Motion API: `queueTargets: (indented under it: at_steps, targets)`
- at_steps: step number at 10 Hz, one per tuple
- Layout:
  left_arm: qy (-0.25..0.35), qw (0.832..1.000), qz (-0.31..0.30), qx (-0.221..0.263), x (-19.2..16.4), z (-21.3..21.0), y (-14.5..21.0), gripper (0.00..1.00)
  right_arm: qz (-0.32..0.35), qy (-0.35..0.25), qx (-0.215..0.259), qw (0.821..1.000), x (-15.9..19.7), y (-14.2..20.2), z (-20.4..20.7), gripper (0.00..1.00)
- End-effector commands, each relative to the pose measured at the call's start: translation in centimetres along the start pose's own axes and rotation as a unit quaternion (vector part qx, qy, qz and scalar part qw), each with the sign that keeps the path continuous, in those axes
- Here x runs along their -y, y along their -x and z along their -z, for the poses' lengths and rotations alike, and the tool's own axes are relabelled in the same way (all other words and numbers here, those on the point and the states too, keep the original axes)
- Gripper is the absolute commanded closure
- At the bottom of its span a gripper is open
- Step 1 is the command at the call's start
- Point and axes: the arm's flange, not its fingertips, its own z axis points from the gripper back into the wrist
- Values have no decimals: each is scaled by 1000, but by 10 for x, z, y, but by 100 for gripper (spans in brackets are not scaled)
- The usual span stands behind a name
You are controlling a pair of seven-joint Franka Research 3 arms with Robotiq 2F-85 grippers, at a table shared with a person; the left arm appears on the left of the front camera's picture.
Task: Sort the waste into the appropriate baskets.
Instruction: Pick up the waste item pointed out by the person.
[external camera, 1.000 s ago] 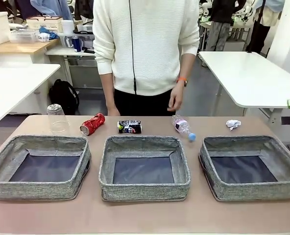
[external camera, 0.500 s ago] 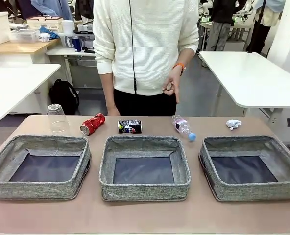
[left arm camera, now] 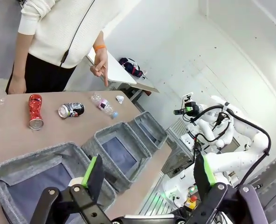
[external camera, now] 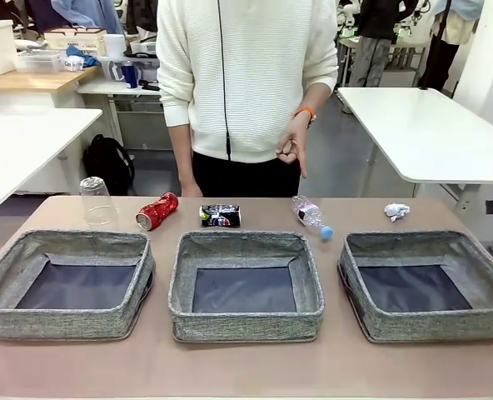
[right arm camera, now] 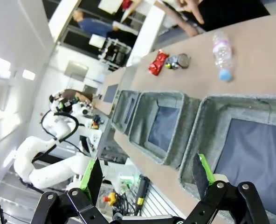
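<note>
Front view: person's hand (external camera: 294,150) raised since earlier, bottle (external camera: 311,215) unmoved.

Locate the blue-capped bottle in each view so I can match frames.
Front view: bottle beyond the gap between middle basket and right basket.
Left wrist view: bottle upper centre-left, under the person's pointing hand.
Right wrist view: bottle upper right, cap toward the baskets.
Shared landmark: crushed dark can beside it, red can next.
</note>
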Motion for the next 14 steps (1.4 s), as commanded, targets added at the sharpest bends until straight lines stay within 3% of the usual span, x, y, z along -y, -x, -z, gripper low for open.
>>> queueTargets:
  at_steps: [1, 2, 3, 4, 6, 8, 10, 11, 12, 13, 14]
  targets:
    - [7, 1000, 14, 7, 0, 0, -2, 0, -15, -10, 8, 1000, 1, -4, 0, 0]
    - [7, 1000, 14, 7, 0, 0, -2, 0, 0, 0, 0, 1000, 0, 0, 0, 0]
    - [7, 1000, 14, 7, 0, 0, -2, 0, 108, 115, 69, 985, -3, 2, 9, 0]
    - [7, 1000, 14, 7, 0, 0, -2, 0, 109, 274, 101, 950, -46, -22, 48, 0]
    - [7, 1000, 14, 7, 0, 0, -2, 0, -1, 408, 31, 912, -119, -76, 131, 0]
    - [7, 1000, 14, 7, 0, 0, -2, 0, -47, 490, -45, 869, -141, -116, 214, 0]
    - [7, 1000, 14, 7, 0, 0, -2, 0, -104, 510, -120, 845, -137, -118, 286, 0]
    - [7, 1000, 14, 7, 0, 0, -2, 0, -118, 503, -143, 844, -129, -114, 307, 0]
    - [7, 1000, 14, 7, 0, 0, -2, 0, -89, 496, -157, 849, -124, -114, 298, 0]
    - [7, 1000, 14, 7, 0, 0, -2, 0, -112, 496, -93, 856, -123, -91, 303, 0]
    - [7, 1000, 14, 7, 0, 0, -2, 0, -112, 496, -93, 856, -123, -91, 303, 0]
